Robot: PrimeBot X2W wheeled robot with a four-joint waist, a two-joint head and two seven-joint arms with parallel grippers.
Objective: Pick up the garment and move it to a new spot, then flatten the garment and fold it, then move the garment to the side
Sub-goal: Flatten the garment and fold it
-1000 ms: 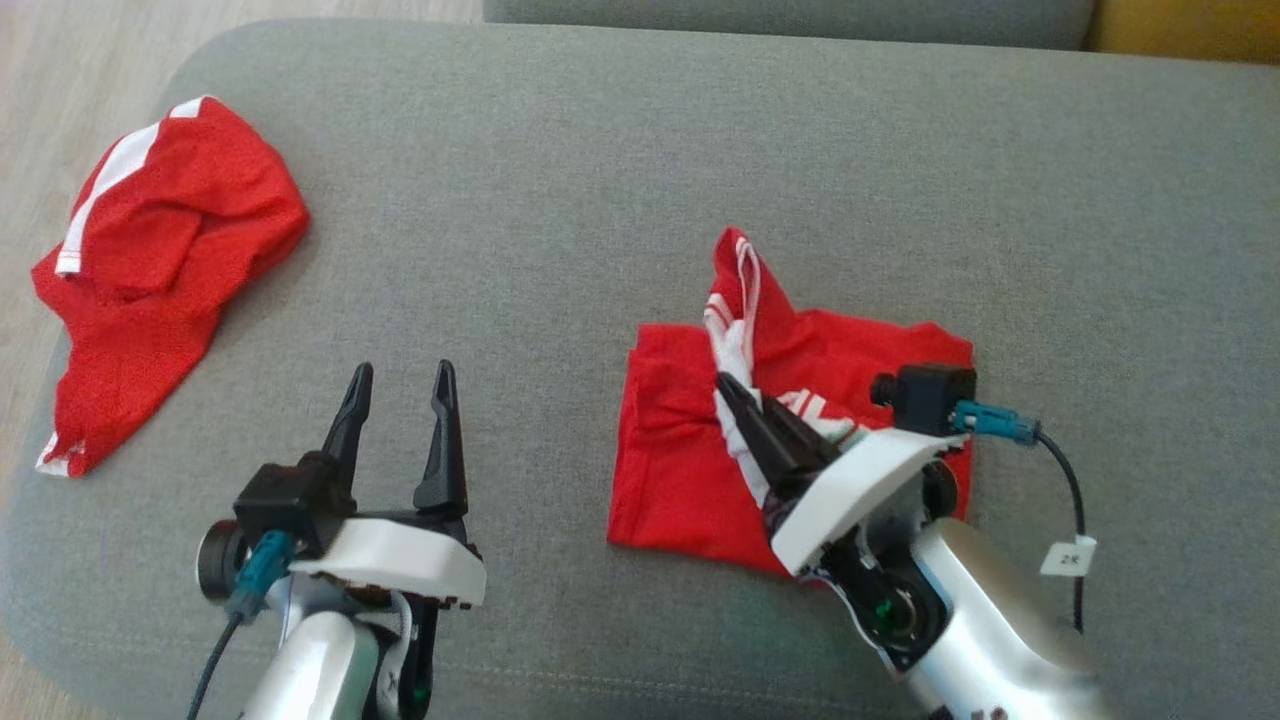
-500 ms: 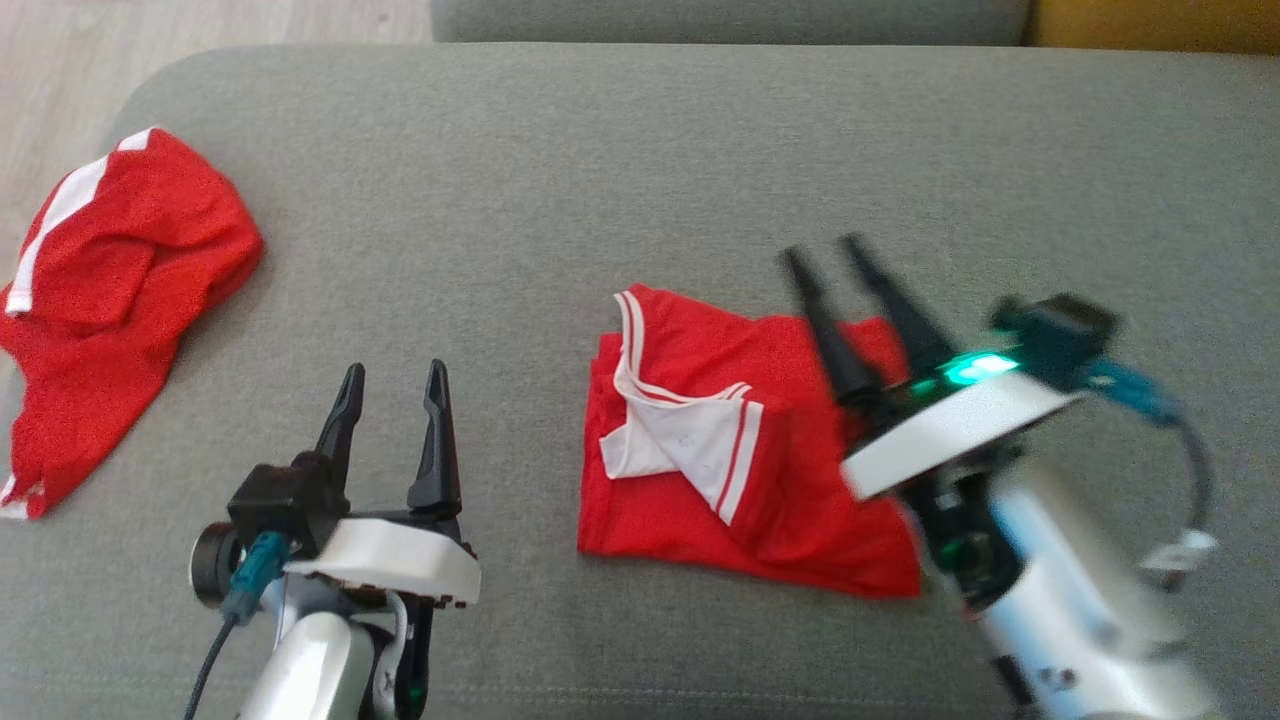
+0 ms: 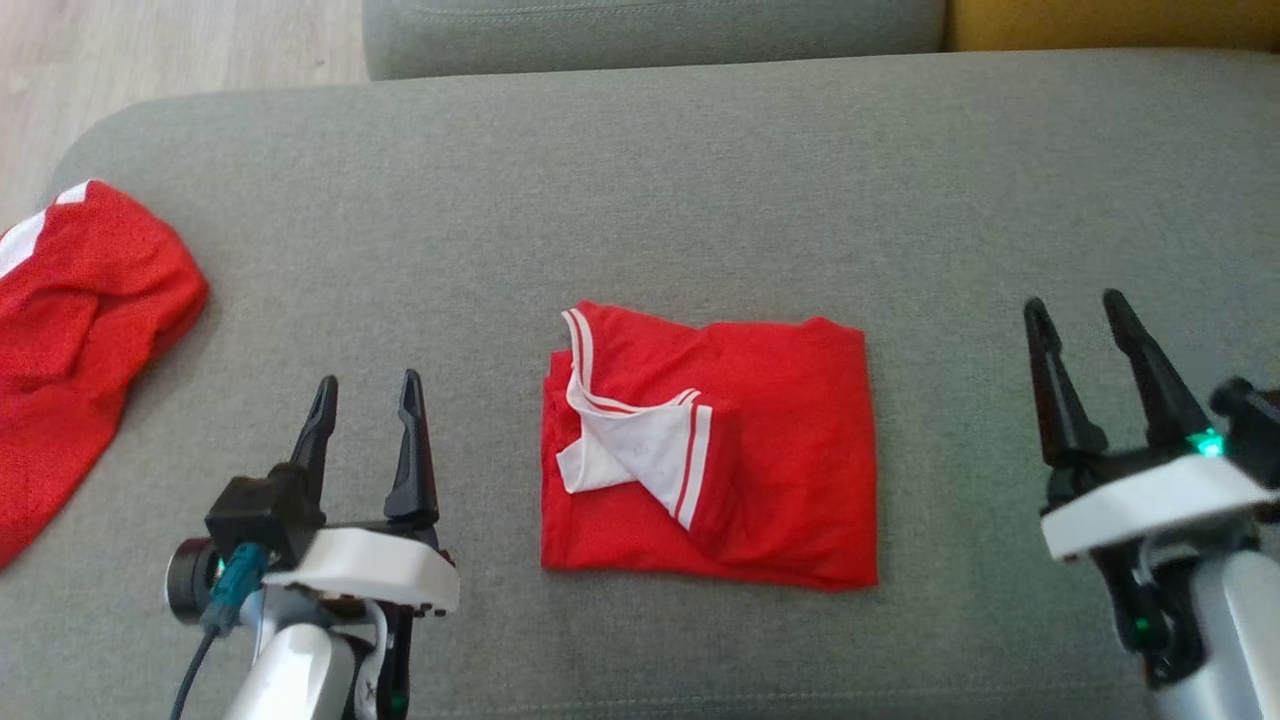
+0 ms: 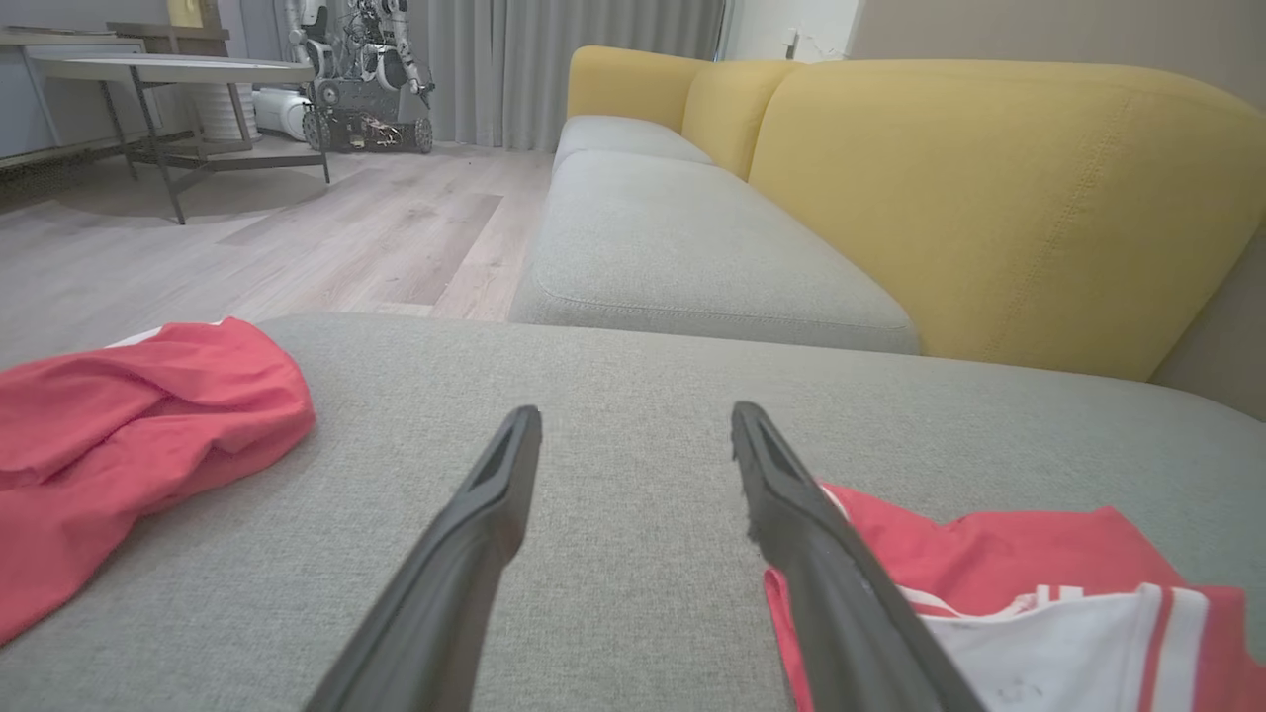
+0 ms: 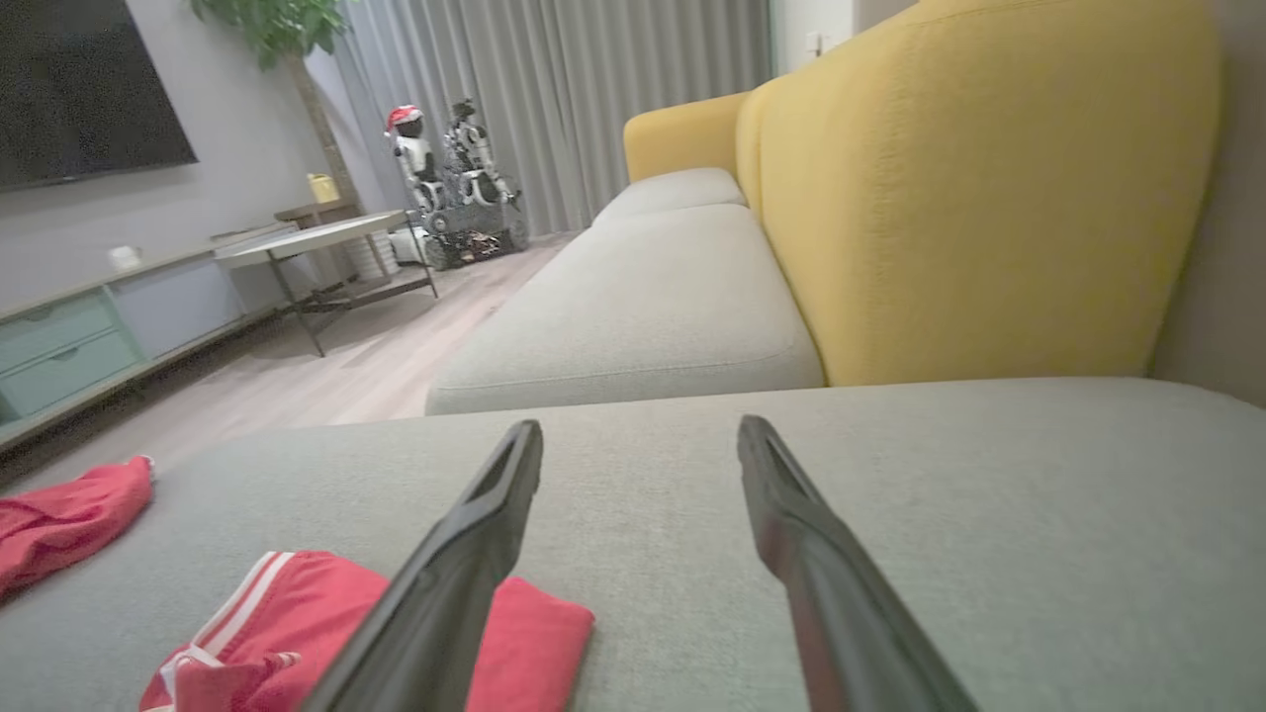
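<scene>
The red garment with white trim lies folded into a rough rectangle in the middle of the grey cushion; a white striped flap shows on its left half. It also shows at the lower right of the left wrist view and the lower left of the right wrist view. My left gripper stands open to its left, apart from it. To the garment's right, my right gripper is open too, with nothing between its fingers and clear of the cloth.
A second red garment with white stripes lies crumpled at the cushion's left edge. Beyond the cushion are another grey seat, a yellow backrest, wooden floor and a table.
My right gripper let go of the garment, opened and pulled back to the right. The cloth dropped into a flat folded rectangle. The camera also shifted, so everything sits further left.
</scene>
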